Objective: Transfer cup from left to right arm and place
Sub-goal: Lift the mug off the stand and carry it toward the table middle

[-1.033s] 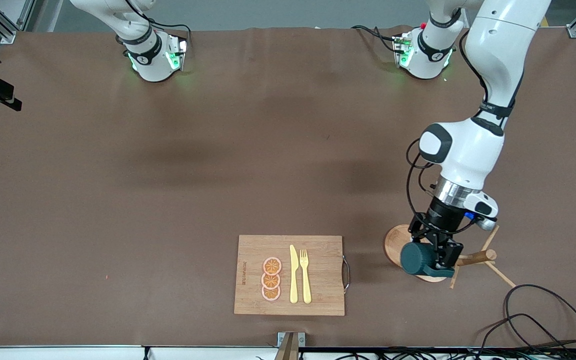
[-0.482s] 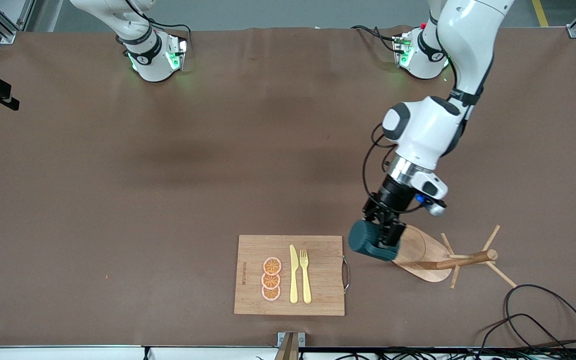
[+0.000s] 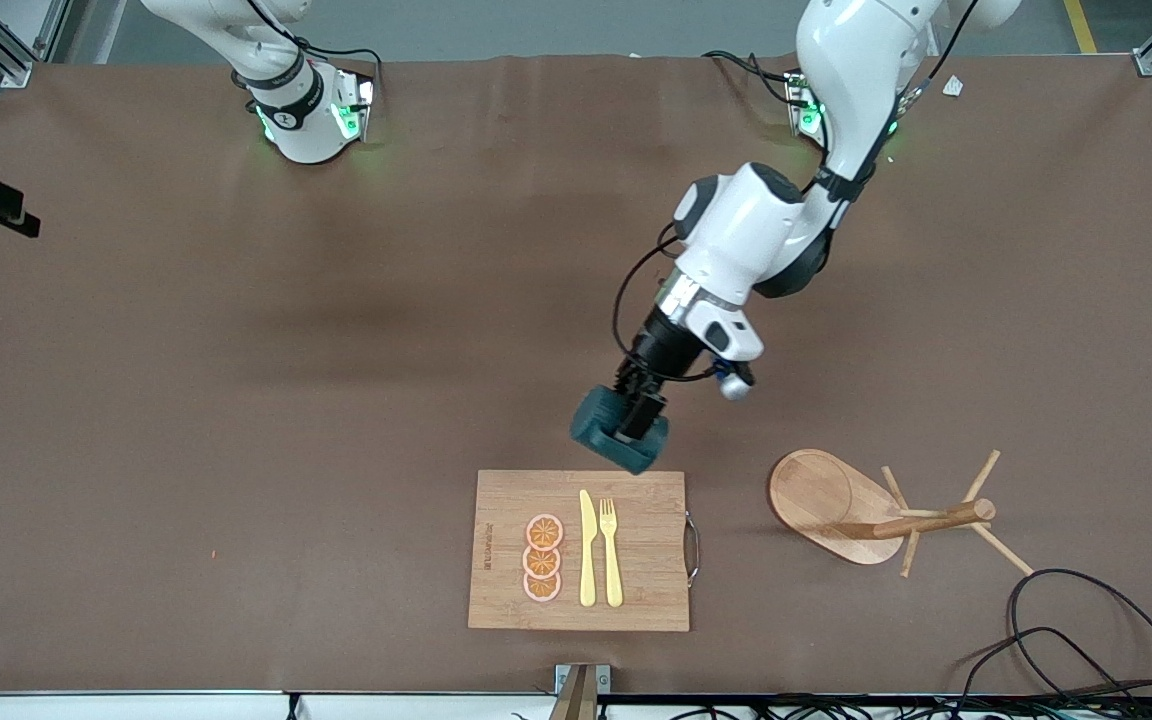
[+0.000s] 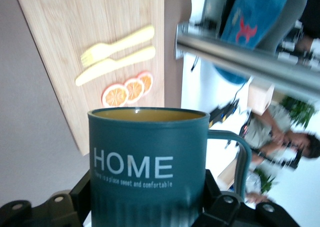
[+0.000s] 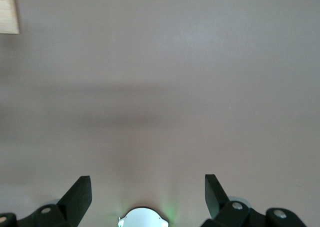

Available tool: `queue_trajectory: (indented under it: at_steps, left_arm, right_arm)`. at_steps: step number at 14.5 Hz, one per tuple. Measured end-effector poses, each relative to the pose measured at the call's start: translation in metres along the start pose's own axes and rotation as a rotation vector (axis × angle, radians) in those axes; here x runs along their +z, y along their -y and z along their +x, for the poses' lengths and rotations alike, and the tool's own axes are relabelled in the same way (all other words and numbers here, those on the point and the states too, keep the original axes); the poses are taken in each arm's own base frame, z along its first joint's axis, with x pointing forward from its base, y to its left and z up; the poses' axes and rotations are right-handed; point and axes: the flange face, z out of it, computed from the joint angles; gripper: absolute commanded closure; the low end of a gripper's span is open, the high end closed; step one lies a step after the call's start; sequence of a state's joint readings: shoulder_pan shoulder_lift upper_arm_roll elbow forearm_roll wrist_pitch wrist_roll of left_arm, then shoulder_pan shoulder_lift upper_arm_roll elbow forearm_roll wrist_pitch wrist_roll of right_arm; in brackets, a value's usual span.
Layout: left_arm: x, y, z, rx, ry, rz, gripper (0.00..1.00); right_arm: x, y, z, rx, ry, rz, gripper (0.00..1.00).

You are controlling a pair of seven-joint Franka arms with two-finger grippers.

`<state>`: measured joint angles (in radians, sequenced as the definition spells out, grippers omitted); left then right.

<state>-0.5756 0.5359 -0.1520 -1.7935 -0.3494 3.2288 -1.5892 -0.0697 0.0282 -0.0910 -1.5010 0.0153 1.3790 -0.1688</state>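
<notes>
The cup (image 3: 598,424) is dark teal with a side handle, and white "HOME" lettering shows on it (image 4: 147,162) in the left wrist view. My left gripper (image 3: 639,428) is shut on the cup's body and holds it tilted in the air over the cutting board's edge nearest the robots. In the left wrist view the left gripper (image 4: 147,203) has one black finger on each side of the cup. My right gripper (image 5: 146,183) stands open with nothing between its fingers, over bare table close to its own base. It shows at the left edge of the front view, and the right arm waits.
A wooden cutting board (image 3: 646,590) carries a yellow knife (image 3: 587,548), a yellow fork (image 3: 612,550) and orange slices (image 3: 542,558). A wooden mug tree (image 3: 876,505) stands upright toward the left arm's end. Black cables (image 3: 1066,630) lie near the front edge there.
The left arm has carried the cup away from the mug tree toward the right arm's end, now passing above the board's edge. The right gripper reads steadily open.
</notes>
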Motion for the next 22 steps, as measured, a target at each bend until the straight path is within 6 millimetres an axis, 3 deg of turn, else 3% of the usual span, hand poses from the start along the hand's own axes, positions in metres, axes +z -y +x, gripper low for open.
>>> queue_trajectory:
  at_steps: [4, 6, 9, 12, 17, 22]
  left_arm:
    - [0.035, 0.019, -0.032, 0.202, 0.04, 0.018, 0.19]
    - [0.049, 0.028, -0.054, 0.321, 0.066, 0.016, 0.2]
    - [0.062, 0.035, -0.092, 0.503, 0.083, 0.086, 0.21]
    - [0.061, 0.034, -0.133, 0.663, 0.064, 0.162, 0.21]
    - [0.082, 0.089, -0.174, 0.97, 0.022, 0.171, 0.22]
    - [0.099, 0.129, -0.213, 1.216, -0.081, 0.127, 0.22]
  right_arm:
    - [0.062, -0.015, 0.043, 0.019, 0.099, 0.009, 0.0]
    - [0.079, -0.018, 0.055, 0.019, 0.111, 0.007, 0.0]
    - [0.075, -0.017, 0.058, 0.017, 0.093, 0.003, 0.0]
    - [0.072, -0.017, 0.057, 0.017, 0.089, 0.003, 0.0]
    - [0.072, -0.013, 0.058, 0.01, 0.089, 0.002, 0.0]
    - [0.072, -0.012, 0.057, 0.043, 0.098, 0.002, 0.0]
